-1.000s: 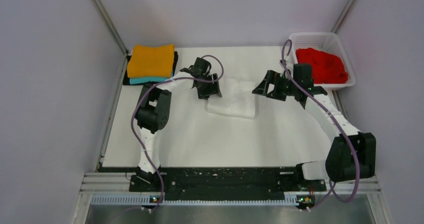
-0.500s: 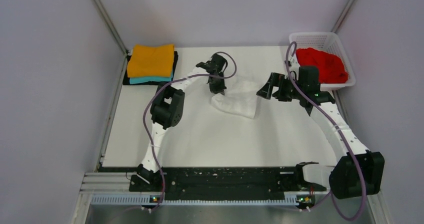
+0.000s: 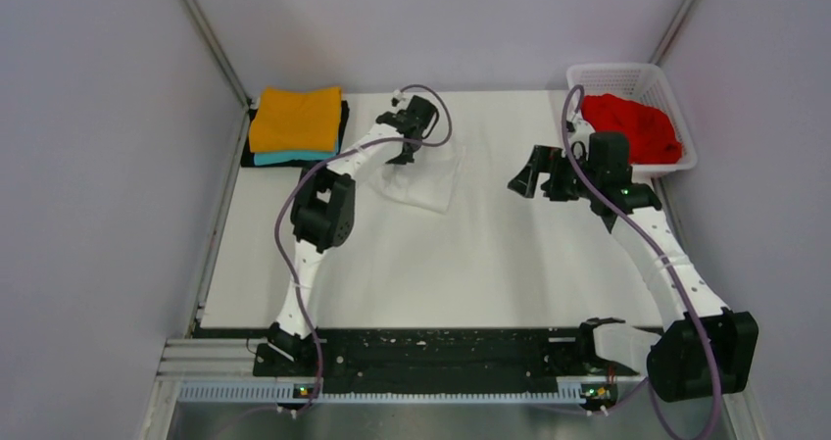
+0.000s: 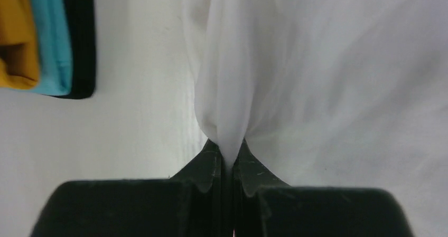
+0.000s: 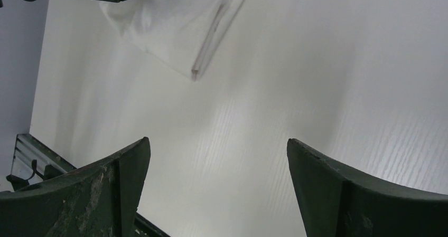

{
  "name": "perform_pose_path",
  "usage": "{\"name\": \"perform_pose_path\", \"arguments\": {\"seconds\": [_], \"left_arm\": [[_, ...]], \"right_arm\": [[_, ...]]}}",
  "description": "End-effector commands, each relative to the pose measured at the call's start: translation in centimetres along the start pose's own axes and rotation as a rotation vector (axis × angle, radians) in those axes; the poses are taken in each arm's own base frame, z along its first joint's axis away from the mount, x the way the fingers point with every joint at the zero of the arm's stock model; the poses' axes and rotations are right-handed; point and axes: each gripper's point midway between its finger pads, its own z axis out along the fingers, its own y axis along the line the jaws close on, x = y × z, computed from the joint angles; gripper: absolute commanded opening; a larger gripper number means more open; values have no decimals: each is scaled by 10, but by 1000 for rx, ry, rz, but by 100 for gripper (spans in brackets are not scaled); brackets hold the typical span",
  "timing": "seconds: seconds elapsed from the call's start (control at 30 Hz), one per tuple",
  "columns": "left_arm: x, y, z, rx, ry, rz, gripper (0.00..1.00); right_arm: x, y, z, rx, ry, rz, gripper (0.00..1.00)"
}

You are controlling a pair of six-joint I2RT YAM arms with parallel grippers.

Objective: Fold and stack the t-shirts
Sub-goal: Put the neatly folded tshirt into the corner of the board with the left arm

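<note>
My left hand was clenched on the white t-shirt. Both fingers were pressed together on a gathered fold of its cloth. The cloth came out from the tips in a narrow bunch and then widened. Seen from above, the rest of this shirt spread away from the hand toward the near side and to its right, over the bench. Whether that part lay flat on the bench or hung a little above it, I could not tell.

To the left of this hand, near but not touching, was the stack. The orange t-shirt lay folded on top and the teal t-shirt folded directly under it. Below them was a black layer which I could not identify. In the left wrist view the edges of the stack appeared ahead of the fingers and to the left, with bare bench between.

My right hand was released, its two fingers wide apart, with nothing between them and only bare bench under them. It hovered well apart from the white t-shirt, which was on its left side. In the right wrist view a corner of the shirt, with its layered edge, was ahead of the fingers and to the left. Behind this hand and to its right, the red t-shirt lay crumpled in the white basket.
</note>
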Motion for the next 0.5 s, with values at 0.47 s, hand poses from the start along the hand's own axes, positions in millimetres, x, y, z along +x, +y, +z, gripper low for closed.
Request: {"name": "perform_pose_path", "arguments": {"seconds": [0.47], "left_arm": [[-174, 152, -75, -484, -442, 86, 0]], "right_arm": [[-17, -17, -16, 133, -99, -61, 99]]}}
